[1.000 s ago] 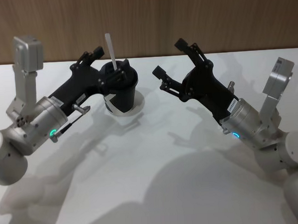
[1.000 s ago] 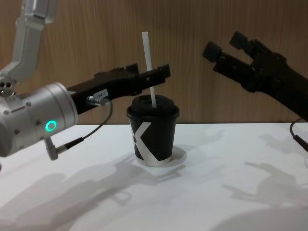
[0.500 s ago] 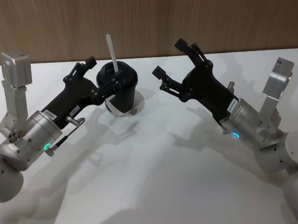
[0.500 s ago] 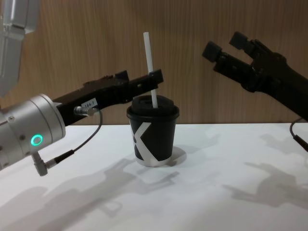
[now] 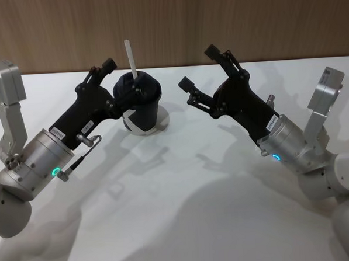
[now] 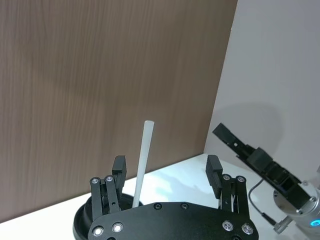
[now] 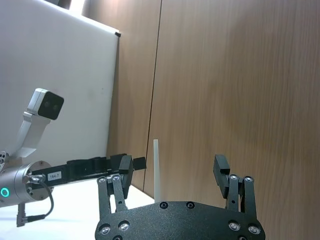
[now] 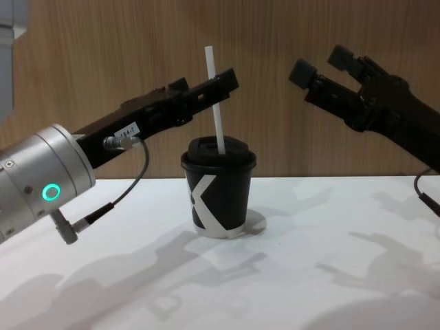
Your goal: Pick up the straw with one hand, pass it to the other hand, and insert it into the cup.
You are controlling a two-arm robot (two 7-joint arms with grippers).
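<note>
Straw stood in the cup, both hands spread apart.
The left hand (image 8: 223, 77) hung with fingers parted around the straw (image 8: 214, 96) without gripping it; the straw rose upright through the lid of the cup (image 8: 218, 191) on the white table (image 8: 309, 261). The right hand (image 8: 323, 65) hovered well apart, fingers spread.

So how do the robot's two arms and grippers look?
Both nearly match. The left gripper and right gripper are black with two fingers, each on a black body with a small white label. Behind each comes a silver cylindrical wrist with a ring light (green on the left, blue on the right), a thin dark cable and a silver box-shaped camera.
</note>
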